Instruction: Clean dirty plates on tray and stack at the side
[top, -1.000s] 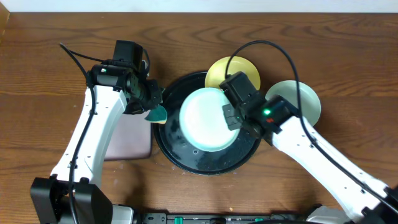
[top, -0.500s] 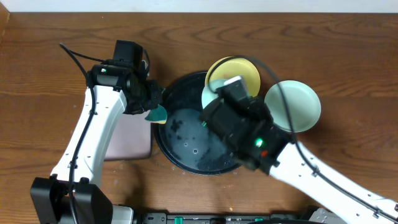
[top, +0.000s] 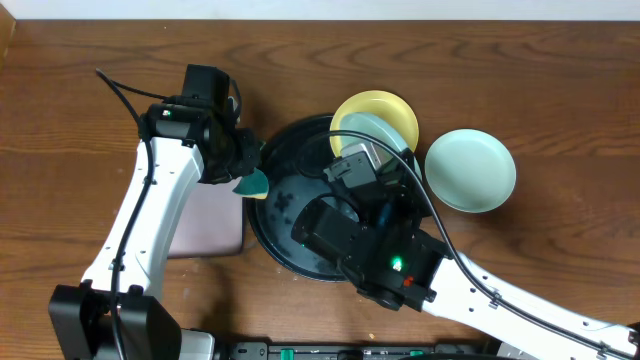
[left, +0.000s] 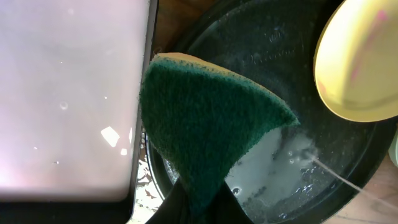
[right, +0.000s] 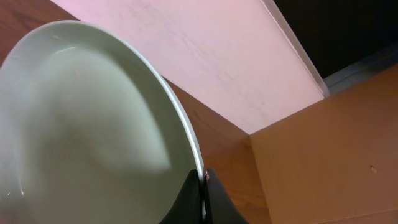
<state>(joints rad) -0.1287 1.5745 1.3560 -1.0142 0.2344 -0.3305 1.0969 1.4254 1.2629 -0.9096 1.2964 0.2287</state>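
The round black tray (top: 285, 225) is wet, with white suds on its floor (left: 273, 162). My right gripper (right: 202, 186) is shut on the rim of a pale aqua plate (right: 87, 124) and holds it tilted on edge, high above the tray; in the overhead view this plate (top: 362, 132) shows over the yellow plate (top: 390, 108). The yellow plate lies at the tray's far rim (left: 360, 62). A second aqua plate (top: 470, 170) lies on the table to the right. My left gripper (top: 245, 172) is shut on a green sponge (left: 211, 118) over the tray's left rim.
A rectangular black-rimmed tray with a pale pink inside (top: 210, 225) lies left of the round tray, under my left arm; it also shows in the left wrist view (left: 68, 93). My raised right arm (top: 380, 250) hides the tray's front right part.
My right gripper has lifted the aqua plate off the tray, tipped it on edge and carried it up and toward the far right. The left arm and sponge have not moved.
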